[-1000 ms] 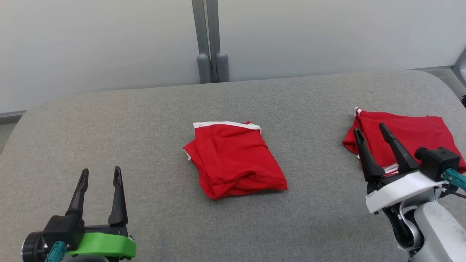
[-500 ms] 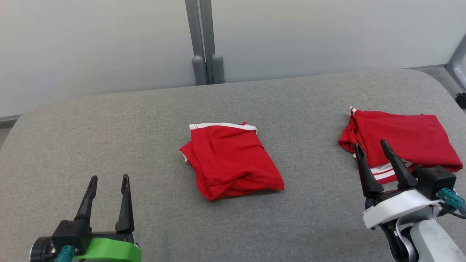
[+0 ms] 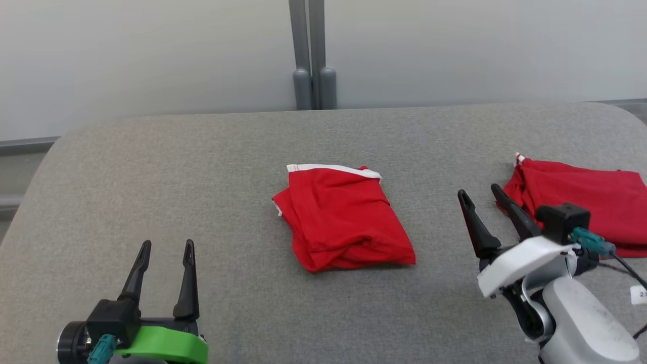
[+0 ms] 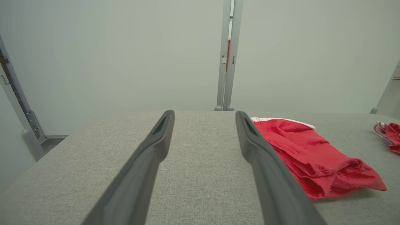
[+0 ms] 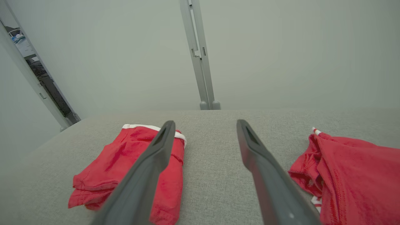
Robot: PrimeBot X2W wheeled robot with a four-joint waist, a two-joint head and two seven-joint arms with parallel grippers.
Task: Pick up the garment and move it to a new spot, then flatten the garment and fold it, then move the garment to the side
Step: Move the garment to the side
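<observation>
My left jaws are hovering low over the near left of the grey bench (image 3: 202,167), fingers pointing away, standing wide open and gripping nothing; my right jaws are hanging at the near right, tilting leftward, equally wide and empty; the folded red garment (image 3: 346,217) is lying mid-bench between them, well apart; a second red garment (image 3: 581,212) is lying just right of my right jaws.
</observation>
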